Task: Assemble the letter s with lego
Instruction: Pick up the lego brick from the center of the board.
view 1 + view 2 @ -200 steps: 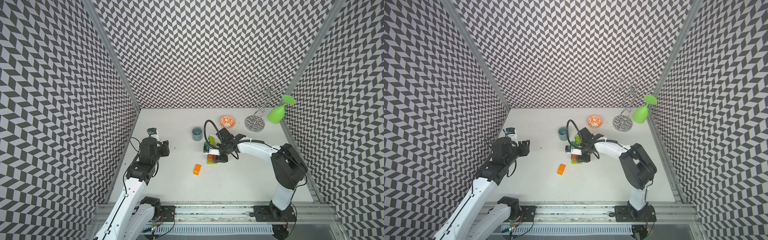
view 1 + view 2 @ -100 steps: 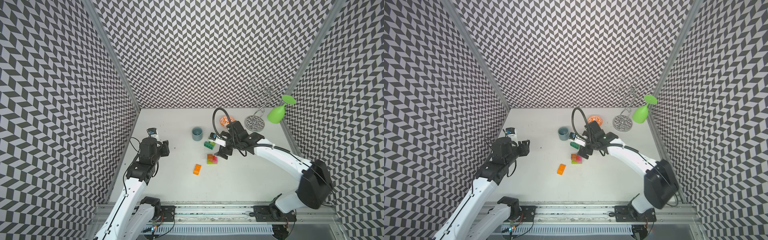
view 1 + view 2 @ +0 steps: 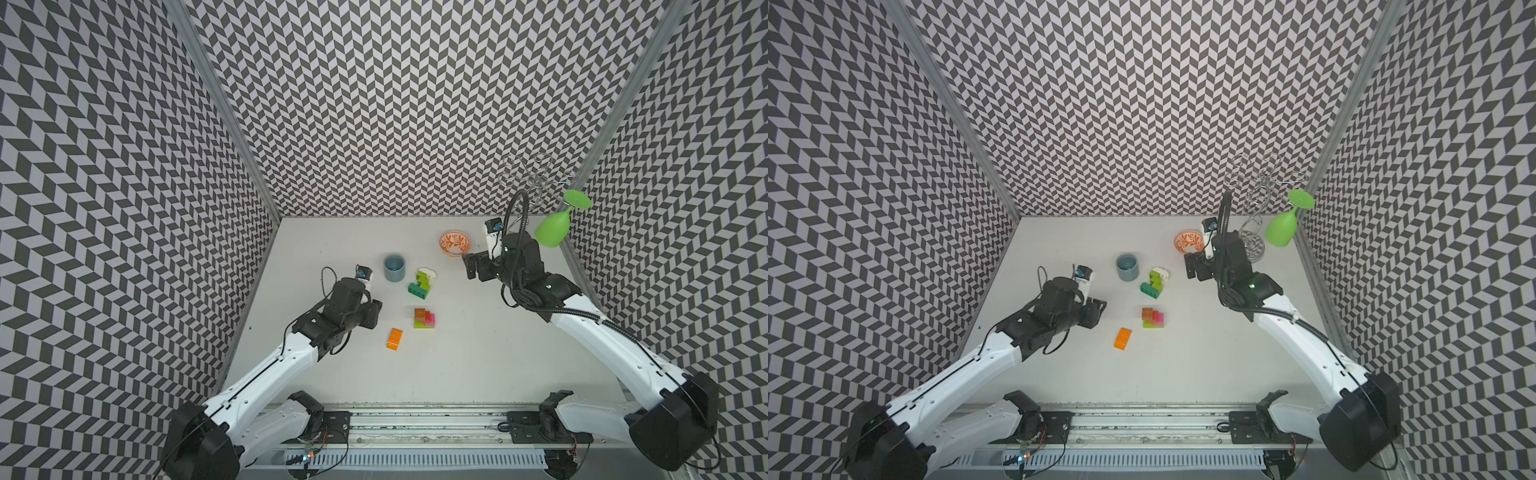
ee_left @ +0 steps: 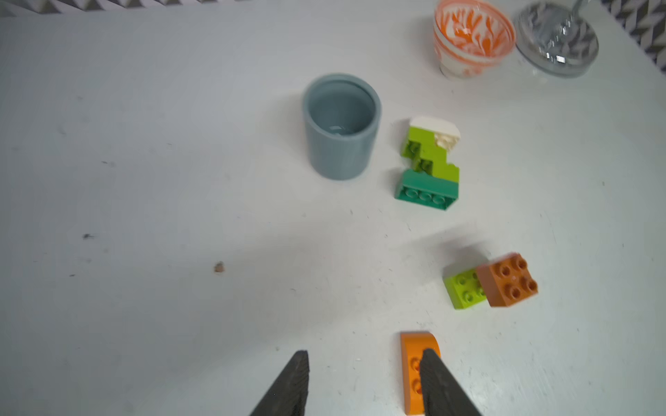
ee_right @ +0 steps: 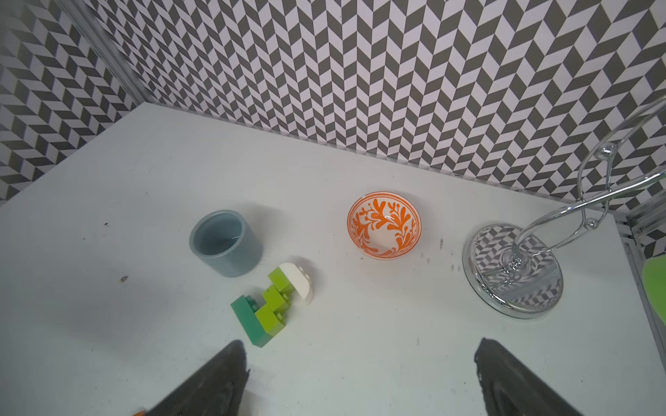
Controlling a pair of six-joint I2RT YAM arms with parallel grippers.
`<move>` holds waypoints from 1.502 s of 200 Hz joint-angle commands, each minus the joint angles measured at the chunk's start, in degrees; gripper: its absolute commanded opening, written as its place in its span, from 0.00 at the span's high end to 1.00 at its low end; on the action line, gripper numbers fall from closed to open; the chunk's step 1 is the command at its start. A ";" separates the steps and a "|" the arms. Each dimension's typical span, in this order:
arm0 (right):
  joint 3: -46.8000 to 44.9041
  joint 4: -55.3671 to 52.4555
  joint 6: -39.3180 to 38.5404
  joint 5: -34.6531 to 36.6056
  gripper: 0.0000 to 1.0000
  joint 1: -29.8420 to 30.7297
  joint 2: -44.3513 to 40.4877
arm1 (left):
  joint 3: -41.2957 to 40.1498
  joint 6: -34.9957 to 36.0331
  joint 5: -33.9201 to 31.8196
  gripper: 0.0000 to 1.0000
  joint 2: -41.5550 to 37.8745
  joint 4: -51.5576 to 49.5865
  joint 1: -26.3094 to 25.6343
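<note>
While apart, lego well inside table edges.

Robotics laboratory cell: chevron-patterned walls enclose a white tabletop; a mounting rail at frame bottom carries two robot arms.

cup: grey-blue | bowl: orange-white leafy | loose brick: orange | goblet: green

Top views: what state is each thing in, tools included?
Left tool: open, empty.
Right tool: wide open, empty.
Orange brick: loose, studs up.
Green-and-white lego stack: joined, lying on its side.
Brown-red-pink lego cluster: joined, studs up.
Grey-blue cup: upright, empty.
Patterned bowl: upright, empty.
Green glass: hanging upside down from the chrome rack.
</note>
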 commanded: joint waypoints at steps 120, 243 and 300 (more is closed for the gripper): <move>-7.16 5.01 1.97 -3.18 0.04 0.20 -15.06 | 5.66 -2.58 -4.66 0.35 23.52 -3.14 -12.64; -7.68 5.40 2.09 -4.15 0.12 0.25 -16.01 | 7.71 -2.25 -3.47 0.74 26.55 -5.73 -12.93; -12.82 12.18 -1.18 -10.98 0.16 0.22 -20.78 | 10.16 -1.49 -5.12 0.77 20.69 -10.40 -15.16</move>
